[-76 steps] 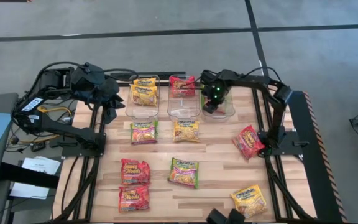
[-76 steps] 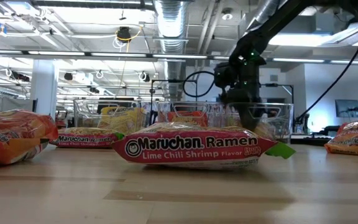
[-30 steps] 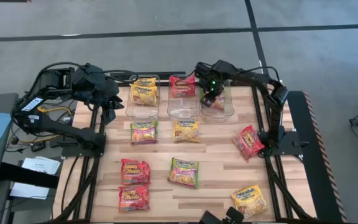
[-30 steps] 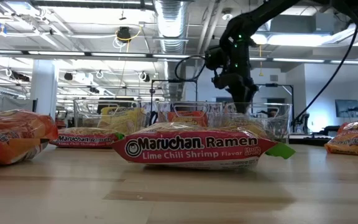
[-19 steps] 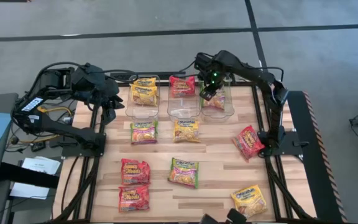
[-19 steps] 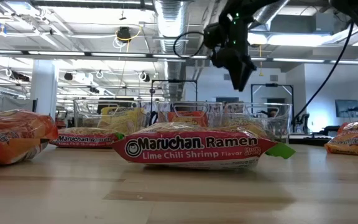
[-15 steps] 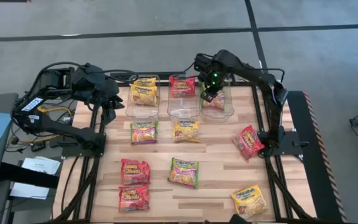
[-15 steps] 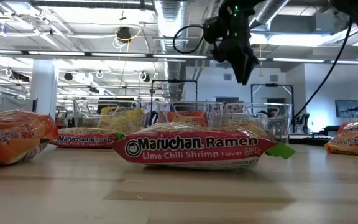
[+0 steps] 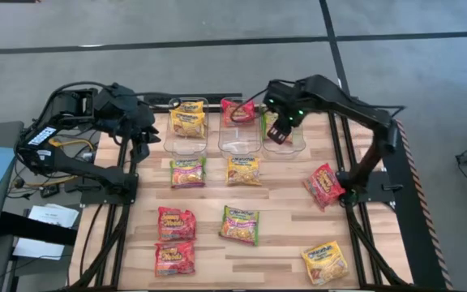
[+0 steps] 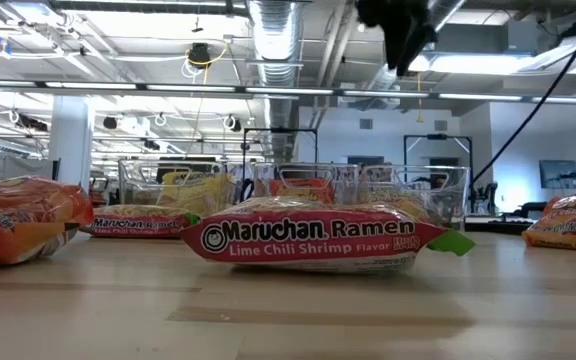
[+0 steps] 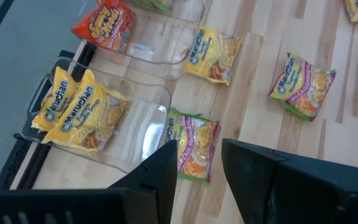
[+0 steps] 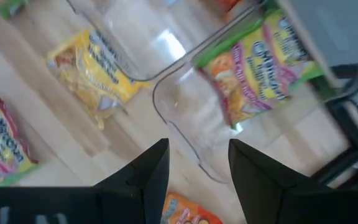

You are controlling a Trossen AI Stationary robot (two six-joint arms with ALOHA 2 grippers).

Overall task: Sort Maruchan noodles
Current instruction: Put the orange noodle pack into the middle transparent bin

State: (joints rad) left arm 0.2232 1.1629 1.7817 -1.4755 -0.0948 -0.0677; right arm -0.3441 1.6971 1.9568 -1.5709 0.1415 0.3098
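Packets on table: seven loose Maruchan noodles (image 9: 239, 224) spread over the wooden table (image 9: 286, 212) in the high view — a green one and a yellow one just below the bins, two red ones stacked at lower left, a green one at centre, a red one at right, a yellow one at lower right.
Left bin (image 9: 184, 136): upper centre-left of the high view; holds two yellow packets (image 9: 188, 118) at its far end.
Middle bin (image 9: 237, 139): holds one red packet (image 9: 234, 109) at its far end.
Right bin (image 9: 293, 144): holds two green packets (image 12: 258, 70), clear in the right wrist view, partly hidden by the arm in the high view.
Right gripper (image 9: 276, 133): hangs above the right bin, upper centre of the high view; fingers spread apart, nothing between them.
Left gripper (image 9: 142, 146): upper left of the high view, beside the table's left edge near the left bin; fingers parted with a gap, empty.
Low view: the Lime Chili Shrimp packet (image 10: 313, 237) fills the centre, the bins behind it, red packets at the left edge.
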